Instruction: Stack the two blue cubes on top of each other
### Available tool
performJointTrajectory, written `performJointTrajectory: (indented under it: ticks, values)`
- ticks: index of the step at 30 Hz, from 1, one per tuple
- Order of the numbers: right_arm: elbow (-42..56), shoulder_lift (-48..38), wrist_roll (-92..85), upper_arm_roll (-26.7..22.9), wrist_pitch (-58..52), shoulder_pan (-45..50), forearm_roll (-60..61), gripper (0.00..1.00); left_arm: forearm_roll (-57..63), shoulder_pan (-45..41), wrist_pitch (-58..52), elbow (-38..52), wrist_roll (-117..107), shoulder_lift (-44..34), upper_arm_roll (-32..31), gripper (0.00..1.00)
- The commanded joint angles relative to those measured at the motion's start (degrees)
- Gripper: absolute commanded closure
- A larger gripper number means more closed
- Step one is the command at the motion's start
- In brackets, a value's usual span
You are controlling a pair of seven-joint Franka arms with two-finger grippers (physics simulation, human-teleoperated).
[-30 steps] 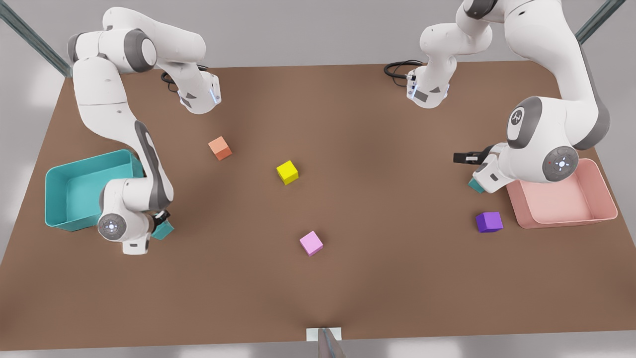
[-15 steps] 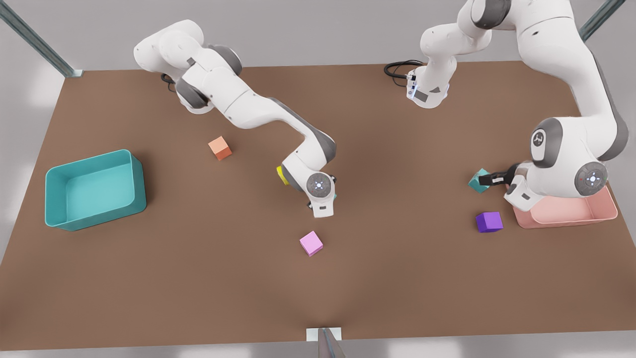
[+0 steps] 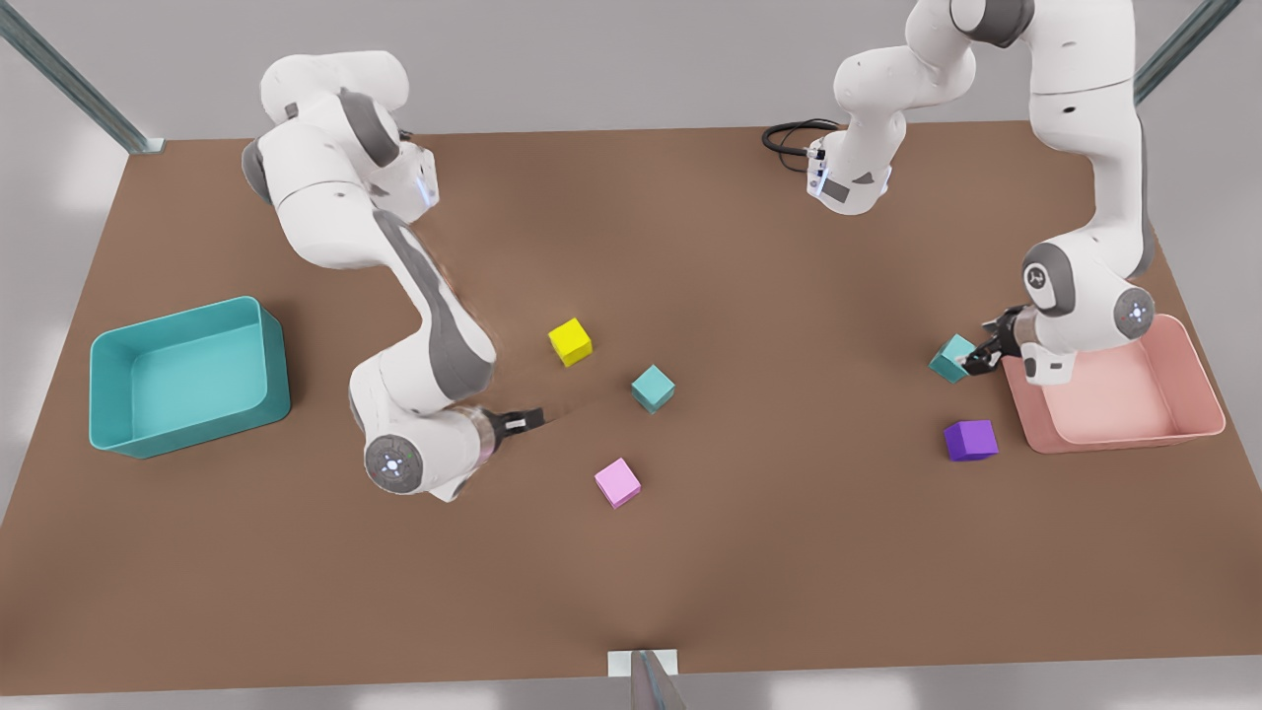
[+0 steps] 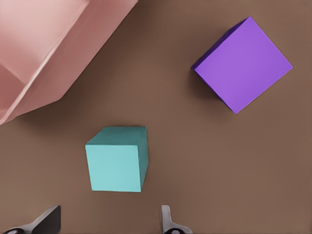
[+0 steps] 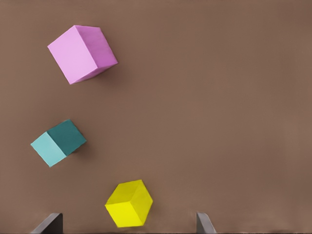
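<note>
One blue cube (image 3: 653,388) rests free on the brown table near the middle, also seen in the right wrist view (image 5: 58,143). My right gripper (image 3: 527,419) hangs open a short way off it toward the front view's left, fingers (image 5: 204,223) wide apart and holding nothing. The other blue cube (image 3: 950,357) lies beside the pink bin. My left gripper (image 3: 978,355) is open right next to it on the bin side. In the left wrist view this cube (image 4: 117,160) sits just ahead of the spread fingers (image 4: 167,222), not gripped.
A purple cube (image 3: 970,440) (image 4: 243,65) lies near the pink bin (image 3: 1198,424) (image 4: 58,68). A yellow cube (image 3: 570,341) (image 5: 129,203) and a pink cube (image 3: 617,482) (image 5: 82,52) flank the middle blue cube. A large teal bin (image 3: 177,316) stands at the front view's left.
The right gripper carried one blue cube from beside the teal bin to the table's middle, let it go and drew back. The left gripper shifted beside the other cube.
</note>
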Motion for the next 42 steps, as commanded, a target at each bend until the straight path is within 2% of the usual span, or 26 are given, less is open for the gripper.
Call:
performJointTrajectory:
  ticks: [1,2,4,6,7,8,9,10,12,16,25,38,40,41,42]
  values:
    - [-0.26,1.22,-11.44,-0.15,-10.95,-4.59,-11.52,0.00,-1.78,-0.16,9.68,-0.98,-12.70,-0.03,0.04,0.00]
    - [-0.26,0.44,-11.44,-0.76,-10.41,-6.96,-12.49,0.00,-1.69,0.37,9.68,-2.38,-9.19,-0.03,0.04,0.00]
    - [-0.26,-11.42,-15.21,-0.76,-18.67,-7.85,-14.60,0.00,-1.51,0.72,9.51,-3.97,-6.28,0.06,0.31,0.00]
    - [-0.08,-19.42,-22.50,-1.12,-22.80,-9.16,-16.36,0.00,-1.51,0.72,9.42,-4.15,-4.43,0.76,0.48,0.00]
    - [-2.96,-24.94,-23.30,-3.21,-22.81,-9.25,-15.57,0.00,-1.51,0.72,9.51,-4.15,-4.43,0.85,0.57,0.00]
    - [-7.53,-30.12,-23.39,-5.24,-21.41,-8.82,-14.69,0.00,-1.51,0.72,9.68,-4.15,-4.43,1.20,0.66,0.00]
    - [-22.21,-41.30,-23.30,-6.74,-11.49,-7.49,-13.20,0.00,-1.51,0.72,9.77,-4.15,-4.43,1.38,0.74,0.00]
    - [-29.51,-44.82,-23.30,-7.35,-6.47,-7.06,-12.76,0.00,-1.42,0.81,9.77,-4.15,-3.30,1.47,2.15,0.00]
    - [-28.12,-39.82,-23.92,-7.53,-6.37,-7.67,-13.01,0.00,-1.51,0.63,9.77,-4.23,-2.76,1.99,2.24,0.00]
    - [-26.54,-37.62,-27.17,-7.80,-6.81,-9.43,-13.72,0.00,-1.60,0.55,10.56,-4.23,-2.68,2.96,2.24,0.00]
    - [-24.08,-36.74,-26.73,-8.15,-9.01,-10.31,-15.48,0.00,-1.86,-0.16,11.09,-4.76,-2.68,4.54,2.15,0.00]
    - [-23.90,-36.04,-26.73,-7.88,-9.18,-9.78,-15.57,0.00,-4.33,-0.77,15.49,-4.76,-1.18,10.96,2.15,0.01]
    - [-23.90,-36.04,-26.73,-7.97,-9.18,-9.78,-15.66,0.00,-5.91,-1.03,15.31,-4.76,-1.18,10.96,2.15,0.41]
    - [-23.90,-36.04,-26.73,-7.97,-9.18,-9.78,-15.66,0.00,-5.91,-1.21,14.61,-4.76,-1.18,10.61,2.15,0.47]
    - [-23.81,-35.95,-26.73,-7.88,-9.18,-9.78,-16.18,0.00,-5.91,-1.21,13.56,-4.76,-1.36,9.82,2.15,0.47]
